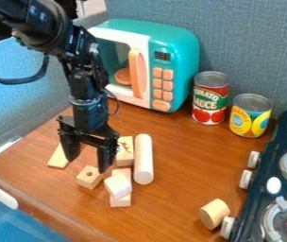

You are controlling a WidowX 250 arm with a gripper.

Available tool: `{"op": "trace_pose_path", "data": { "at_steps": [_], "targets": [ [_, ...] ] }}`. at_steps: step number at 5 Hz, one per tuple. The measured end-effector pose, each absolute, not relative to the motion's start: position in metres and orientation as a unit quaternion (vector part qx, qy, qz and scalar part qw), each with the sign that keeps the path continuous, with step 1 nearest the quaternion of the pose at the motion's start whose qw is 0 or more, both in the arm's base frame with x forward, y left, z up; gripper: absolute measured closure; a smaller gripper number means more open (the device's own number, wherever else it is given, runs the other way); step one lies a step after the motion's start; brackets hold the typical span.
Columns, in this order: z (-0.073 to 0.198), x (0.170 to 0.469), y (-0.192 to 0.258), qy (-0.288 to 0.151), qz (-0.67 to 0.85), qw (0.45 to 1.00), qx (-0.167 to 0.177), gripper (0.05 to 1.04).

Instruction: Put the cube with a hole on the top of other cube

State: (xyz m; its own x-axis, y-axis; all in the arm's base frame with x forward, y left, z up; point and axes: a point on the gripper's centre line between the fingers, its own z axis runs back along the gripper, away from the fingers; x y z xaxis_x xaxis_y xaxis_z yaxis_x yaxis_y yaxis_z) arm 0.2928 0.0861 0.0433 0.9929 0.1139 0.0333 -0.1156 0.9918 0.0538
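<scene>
My gripper (87, 164) hangs over the left part of the wooden table, its two fingers spread apart with nothing held between them. Just below the fingertips, the cube with a hole (89, 177) rests on the table, the round hole facing up. To its right, a pale cube (117, 185) sits tilted against or on a wooden block (121, 200); their exact contact cannot be told.
A block with a printed figure (125, 153) and a long cylinder (143, 160) lie right of the gripper. A flat wooden piece (58, 158) is at left, a short cylinder (214, 213) near the stove (259, 194). Behind stand a toy microwave (182, 56) and two cans (210, 97).
</scene>
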Motion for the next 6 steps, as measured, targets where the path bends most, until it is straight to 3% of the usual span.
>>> {"op": "trace_pose_path", "data": {
  "at_steps": [1,4,6],
  "targets": [
    [0.042,0.292,0.086,-0.012,0.061,0.995,0.073,0.083],
    [0.037,0.291,0.092,-0.028,0.073,0.997,0.022,0.083],
    [0.018,0.291,0.098,-0.019,0.074,0.997,0.017,0.083]
  ]
}}
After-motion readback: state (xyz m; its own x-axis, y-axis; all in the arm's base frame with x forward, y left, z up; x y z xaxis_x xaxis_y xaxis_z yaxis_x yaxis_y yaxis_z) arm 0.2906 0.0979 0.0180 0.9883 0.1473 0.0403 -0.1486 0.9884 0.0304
